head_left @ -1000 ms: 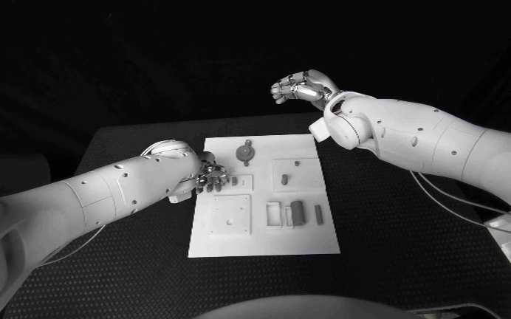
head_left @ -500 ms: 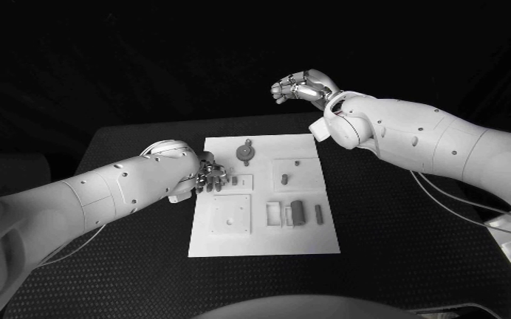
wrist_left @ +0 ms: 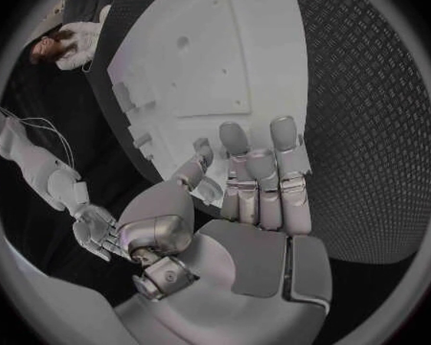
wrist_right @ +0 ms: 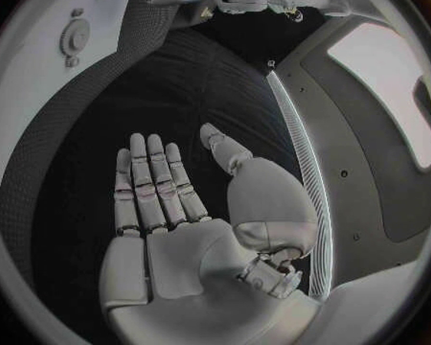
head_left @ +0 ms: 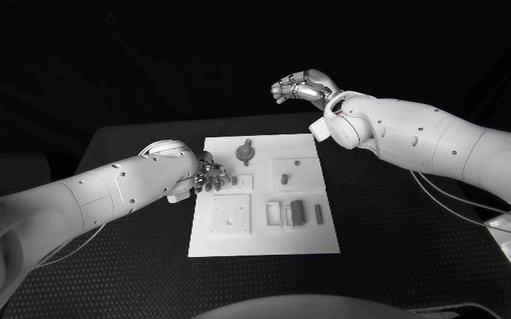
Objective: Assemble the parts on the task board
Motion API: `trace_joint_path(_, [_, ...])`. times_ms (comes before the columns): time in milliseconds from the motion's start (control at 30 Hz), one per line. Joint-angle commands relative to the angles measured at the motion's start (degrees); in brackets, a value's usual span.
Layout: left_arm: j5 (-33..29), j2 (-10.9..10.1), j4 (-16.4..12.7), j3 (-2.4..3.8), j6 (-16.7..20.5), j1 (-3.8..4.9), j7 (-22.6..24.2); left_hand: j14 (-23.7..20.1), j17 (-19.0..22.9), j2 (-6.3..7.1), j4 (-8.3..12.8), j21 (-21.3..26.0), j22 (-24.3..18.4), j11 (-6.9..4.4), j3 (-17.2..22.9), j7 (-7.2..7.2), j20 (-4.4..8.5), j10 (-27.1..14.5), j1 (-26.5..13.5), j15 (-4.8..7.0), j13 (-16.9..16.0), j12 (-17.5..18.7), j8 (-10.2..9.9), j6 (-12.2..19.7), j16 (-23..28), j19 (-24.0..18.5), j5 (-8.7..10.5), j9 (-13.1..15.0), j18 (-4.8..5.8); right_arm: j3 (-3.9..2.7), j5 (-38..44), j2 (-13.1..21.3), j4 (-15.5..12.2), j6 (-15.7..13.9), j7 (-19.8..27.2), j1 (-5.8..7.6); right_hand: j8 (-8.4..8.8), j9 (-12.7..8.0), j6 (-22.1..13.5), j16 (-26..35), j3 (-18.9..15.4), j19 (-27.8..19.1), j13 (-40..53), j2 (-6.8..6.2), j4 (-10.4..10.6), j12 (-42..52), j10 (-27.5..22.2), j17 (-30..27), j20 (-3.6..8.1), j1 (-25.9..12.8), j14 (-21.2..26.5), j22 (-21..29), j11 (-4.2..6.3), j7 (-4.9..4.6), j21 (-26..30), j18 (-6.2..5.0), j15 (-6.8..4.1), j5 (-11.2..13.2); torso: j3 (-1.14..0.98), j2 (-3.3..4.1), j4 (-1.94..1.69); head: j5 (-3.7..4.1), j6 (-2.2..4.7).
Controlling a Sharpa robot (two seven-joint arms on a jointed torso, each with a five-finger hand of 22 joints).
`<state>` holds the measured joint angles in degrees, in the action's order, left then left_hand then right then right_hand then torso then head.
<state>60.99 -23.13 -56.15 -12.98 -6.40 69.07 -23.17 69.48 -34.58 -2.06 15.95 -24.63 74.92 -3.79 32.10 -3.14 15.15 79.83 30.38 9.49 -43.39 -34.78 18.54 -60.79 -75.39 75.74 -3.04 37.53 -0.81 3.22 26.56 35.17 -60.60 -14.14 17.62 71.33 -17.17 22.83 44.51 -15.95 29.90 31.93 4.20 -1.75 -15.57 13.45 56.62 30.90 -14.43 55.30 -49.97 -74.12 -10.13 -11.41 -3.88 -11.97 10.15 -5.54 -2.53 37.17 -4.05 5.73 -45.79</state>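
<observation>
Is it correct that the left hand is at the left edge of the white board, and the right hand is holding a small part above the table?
Not quite. The left hand is indeed at the white board's left edge, but the right hand holds nothing: the right wrist view shows its palm bare and its fingers straight, raised above the table.

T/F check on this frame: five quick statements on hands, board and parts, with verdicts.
1. The left hand is over the task board's left edge. True.
2. The right hand rests on the board. False: it is raised beyond the board's far edge, holding nothing.
3. The right hand's fingers are extended and apart. False: the four fingers are close together.
4. The round part sits near the board's far edge. True.
5. The left hand grips the round part. False: its fingers hold nothing.
</observation>
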Motion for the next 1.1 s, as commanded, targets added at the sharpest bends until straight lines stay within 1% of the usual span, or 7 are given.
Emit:
trace_joint_path(33, [0.31,-0.14,0.38,-0.18,0.84,-0.29,-0.59,-0.13,0.13,1.24,-0.08,0.25,1.10,0.42,-0.67,0.05,-0.24,-0.73,-0.45,0.04,0.10,-0.25,-0.38,0.23,-0.33,-0.13,0.27,0.14,-0.34,-0.02,0.30,-0.01,-0.03,0.62,0.45,-0.05,-0.14,-0.08,-0.29,0.00,-0.04,-0.26,-0.02,0.08,0.15,-0.25,0.24,-0.05,0.05,-0.46,0.47,-0.07,0.00,-0.92,0.15,-0.03,0.00,0.07,0.00,0.00,0.00,0.03,0.03])
trace_joint_path(133, [0.29,-0.22,0.54,-0.17,0.91,-0.29,-0.59,-0.32,0.21,2.49,0.37,0.46,1.09,0.41,-4.04,0.07,-0.25,-0.86,-3.37,0.01,0.16,-0.32,-0.38,0.24,-0.48,-0.39,0.29,0.37,-0.39,-0.02,0.30,0.03,-0.03,0.59,0.45,-0.07,-0.13,-0.09,-0.30,0.00,-0.03,-0.27,-0.02,0.07,0.14,-0.26,0.23,-0.06,0.06,-0.45,0.47,-0.07,0.00,-0.93,0.15,-0.03,0.00,0.07,0.00,0.00,0.01,0.08,0.08])
trace_joint_path(433, [0.19,-0.68,0.50,-0.13,1.16,-0.29,-0.64,-0.62,0.44,0.45,0.75,0.67,1.13,0.16,-7.78,0.30,-0.07,-1.06,-1.99,0.29,0.31,-0.56,-0.43,0.23,-0.84,-0.59,0.20,0.92,-0.75,-0.02,0.30,0.10,-0.05,0.60,0.46,-0.11,-0.12,-0.10,-0.34,0.00,-0.01,-0.30,-0.02,0.05,0.08,-0.28,0.22,-0.07,0.07,-0.39,0.50,-0.08,0.00,-0.96,0.15,-0.02,0.01,0.06,-0.01,0.00,0.01,0.11,0.16])
trace_joint_path(600, [-1.67,-1.73,-0.09,0.84,1.74,-0.23,-0.25,-0.77,0.59,-0.04,0.77,0.79,1.11,0.22,-8.22,0.25,-0.10,-1.25,-1.47,0.24,0.43,-0.49,-0.57,0.36,-0.76,-0.74,0.18,0.94,-0.74,-0.02,0.30,0.19,-0.09,0.57,0.45,-0.13,-0.12,-0.10,-0.34,-0.01,-0.01,-0.30,-0.02,0.05,0.07,-0.29,0.22,-0.07,0.06,-0.39,0.51,-0.09,0.00,-0.97,0.15,-0.02,0.01,0.06,-0.02,-0.04,-0.01,0.10,0.20])
trace_joint_path(767, [-3.57,-2.26,-0.35,3.22,1.43,-0.05,-0.01,-1.89,1.32,0.13,0.70,1.78,0.85,0.79,-9.81,-0.34,-0.48,-2.50,-0.84,-0.31,1.06,0.26,-1.60,1.82,0.07,-1.95,0.20,0.75,-0.57,-0.02,0.30,0.24,-0.16,0.59,0.45,-0.13,-0.13,-0.11,-0.34,-0.01,-0.01,-0.31,-0.02,0.05,0.07,-0.29,0.23,-0.08,0.06,-0.39,0.51,-0.09,-0.01,-0.98,0.14,-0.02,0.01,0.06,-0.03,-0.02,0.00,0.12,0.49])
trace_joint_path(967, [-4.96,-2.59,-0.82,4.58,1.68,0.99,0.43,-3.94,2.06,-0.37,0.73,3.40,0.48,1.68,-10.63,-1.25,-1.28,-4.65,0.31,-1.23,1.69,1.18,-2.67,3.71,0.98,-3.87,0.12,0.65,-0.34,-0.02,0.30,0.30,-0.16,0.61,0.42,-0.13,-0.13,-0.11,-0.34,-0.02,-0.01,-0.31,-0.02,0.05,0.08,-0.30,0.23,-0.08,0.06,-0.41,0.51,-0.10,-0.01,-0.98,0.14,-0.01,0.01,0.06,-0.04,-0.02,0.01,0.16,0.70])
trace_joint_path(1100, [-7.34,-2.41,-0.67,4.70,2.44,1.83,1.21,-5.48,2.46,-0.52,0.70,4.36,0.37,2.41,-11.22,-1.98,-1.91,-6.28,1.62,-1.94,1.98,1.56,-2.85,5.57,1.34,-4.94,0.07,0.78,-0.31,-0.02,0.30,0.30,-0.03,0.55,0.40,-0.13,-0.13,-0.11,-0.35,-0.02,-0.02,-0.32,-0.02,0.04,0.08,-0.30,0.23,-0.08,0.06,-0.41,0.52,-0.10,-0.01,-0.99,0.14,-0.01,0.02,0.07,-0.06,-0.02,0.04,0.15,0.93])
